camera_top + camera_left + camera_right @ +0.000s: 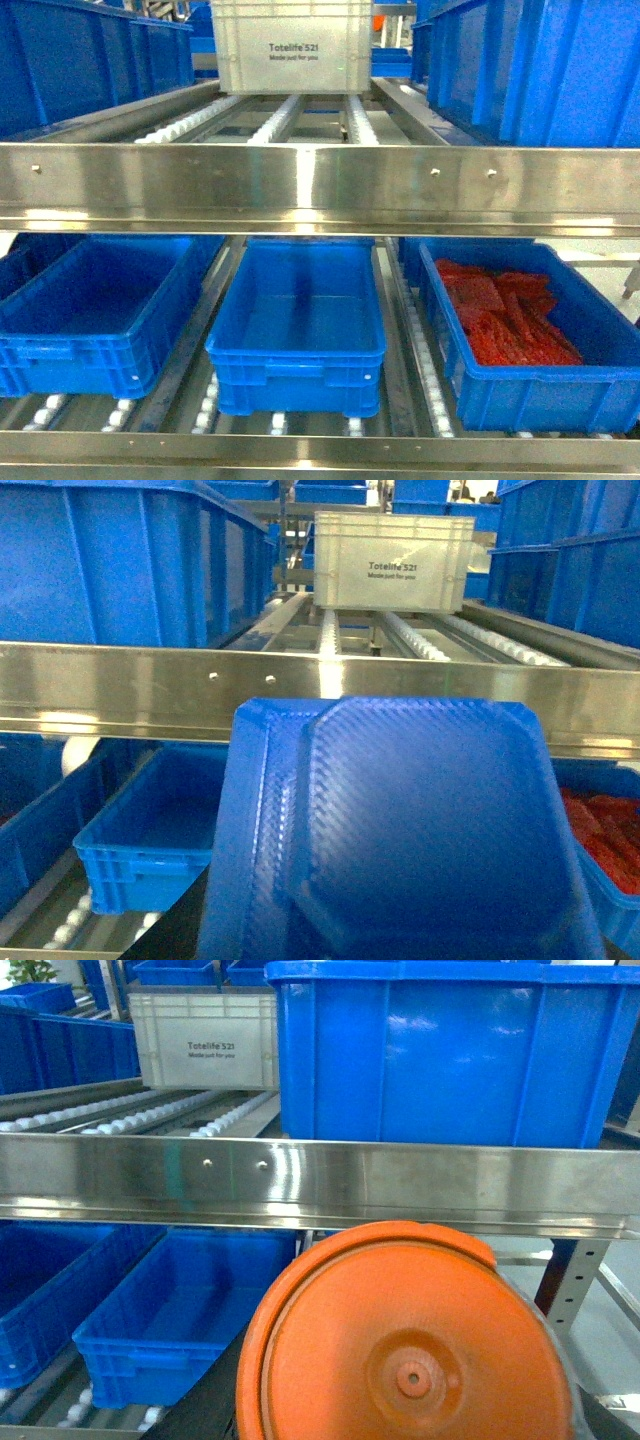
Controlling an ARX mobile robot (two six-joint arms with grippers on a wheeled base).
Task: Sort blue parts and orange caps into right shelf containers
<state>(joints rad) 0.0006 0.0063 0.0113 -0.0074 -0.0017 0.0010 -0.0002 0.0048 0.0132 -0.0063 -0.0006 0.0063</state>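
A blue part (420, 830), a flat textured piece with cut corners, fills the lower left wrist view. My left gripper (400, 930) is shut on it, its fingers hidden behind it. In the right wrist view a round orange cap (410, 1350) with a small centre boss is held the same way by my right gripper (410, 1420). On the lower shelf level stand three blue containers: a left one (100, 345) and a middle one (297, 355), both with bare floors, and a right one (540, 385) holding red-orange pieces (505, 310). Neither gripper shows in the head view.
A steel shelf rail (320, 190) crosses in front at mid height. Above it, on roller tracks, stand deep blue bins at the left (70, 60) and right (540, 70) and a grey tote (292, 45) further back. A perforated rack post (575, 1280) stands at the right.
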